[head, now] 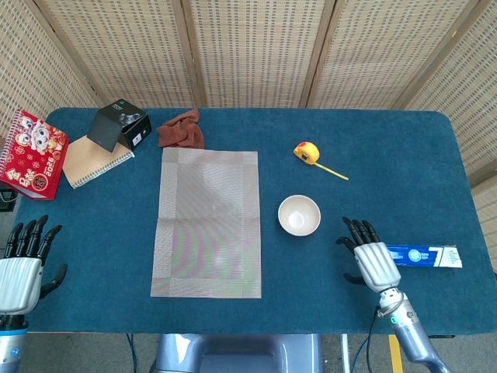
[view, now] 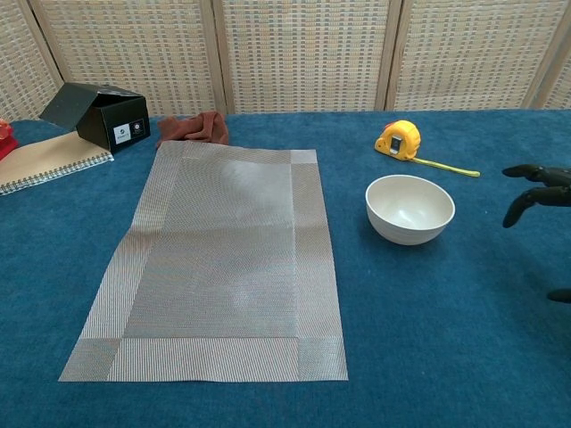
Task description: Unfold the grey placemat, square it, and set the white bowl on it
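Observation:
The grey placemat (head: 207,222) (view: 219,256) lies unfolded and flat on the blue table, long side running away from me. The white bowl (head: 299,214) (view: 409,208) stands upright and empty on the bare table, just right of the mat and apart from it. My right hand (head: 367,259) (view: 539,185) hovers right of the bowl, fingers spread, holding nothing. My left hand (head: 22,265) hovers over the table's front left corner, fingers apart and empty; the chest view does not show it.
A yellow tape measure (head: 308,152) lies behind the bowl. A blue and white tube (head: 424,255) lies right of my right hand. A brown cloth (head: 181,130) touches the mat's far edge. A black box (head: 118,124), a notebook (head: 92,162) and a red booklet (head: 31,154) fill the back left.

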Robot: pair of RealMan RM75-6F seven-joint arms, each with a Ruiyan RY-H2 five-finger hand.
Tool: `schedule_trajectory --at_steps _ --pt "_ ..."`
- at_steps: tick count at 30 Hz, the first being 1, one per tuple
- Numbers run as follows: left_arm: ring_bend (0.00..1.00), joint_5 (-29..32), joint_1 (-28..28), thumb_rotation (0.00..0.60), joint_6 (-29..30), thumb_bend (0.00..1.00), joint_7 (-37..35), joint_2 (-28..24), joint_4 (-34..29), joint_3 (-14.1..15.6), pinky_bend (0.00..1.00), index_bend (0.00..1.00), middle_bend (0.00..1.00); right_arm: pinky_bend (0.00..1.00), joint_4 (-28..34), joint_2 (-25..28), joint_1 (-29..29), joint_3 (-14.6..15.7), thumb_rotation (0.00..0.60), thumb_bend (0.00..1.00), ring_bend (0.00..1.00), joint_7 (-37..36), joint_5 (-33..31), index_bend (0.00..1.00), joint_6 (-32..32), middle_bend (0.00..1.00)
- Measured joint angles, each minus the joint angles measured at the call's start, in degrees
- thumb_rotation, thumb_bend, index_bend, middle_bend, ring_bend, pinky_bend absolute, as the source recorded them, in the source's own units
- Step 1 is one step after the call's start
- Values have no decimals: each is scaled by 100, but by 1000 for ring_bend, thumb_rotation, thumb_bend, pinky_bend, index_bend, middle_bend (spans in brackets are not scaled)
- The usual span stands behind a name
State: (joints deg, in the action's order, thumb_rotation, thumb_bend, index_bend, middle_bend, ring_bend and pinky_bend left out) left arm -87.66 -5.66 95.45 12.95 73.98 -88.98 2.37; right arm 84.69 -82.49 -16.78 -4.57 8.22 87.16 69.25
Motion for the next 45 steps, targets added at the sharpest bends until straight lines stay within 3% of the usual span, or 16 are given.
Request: schedule_trajectory --at_steps 7,19,27,37,45 --pt "0 90 21 600 -108 322 -145 -15 42 -138 0 147 0 0 -262 -570 -394 -284 600 198 0 502 -373 359 -346 0" --pt "0 238 38 600 -330 323 -309 2 155 -316 0 151 0 0 -721 -1218 -839 -606 600 204 0 717 -642 367 -410 0" --pt "0 269 34 600 -464 322 -310 39 192 -372 0 158 0 0 -994 -1438 -997 -635 600 243 0 672 -738 437 -462 0" --pt "0 262 55 600 -523 322 -387 44 203 -422 0 177 0 0 -1692 -1877 -1210 -606 600 488 0 359 -833 578 -619 0" --pt "0 247 64 600 -549 322 -444 47 220 -449 0 188 0 0 -1929 -2086 -1307 -591 600 635 0 275 -806 631 -552 8"
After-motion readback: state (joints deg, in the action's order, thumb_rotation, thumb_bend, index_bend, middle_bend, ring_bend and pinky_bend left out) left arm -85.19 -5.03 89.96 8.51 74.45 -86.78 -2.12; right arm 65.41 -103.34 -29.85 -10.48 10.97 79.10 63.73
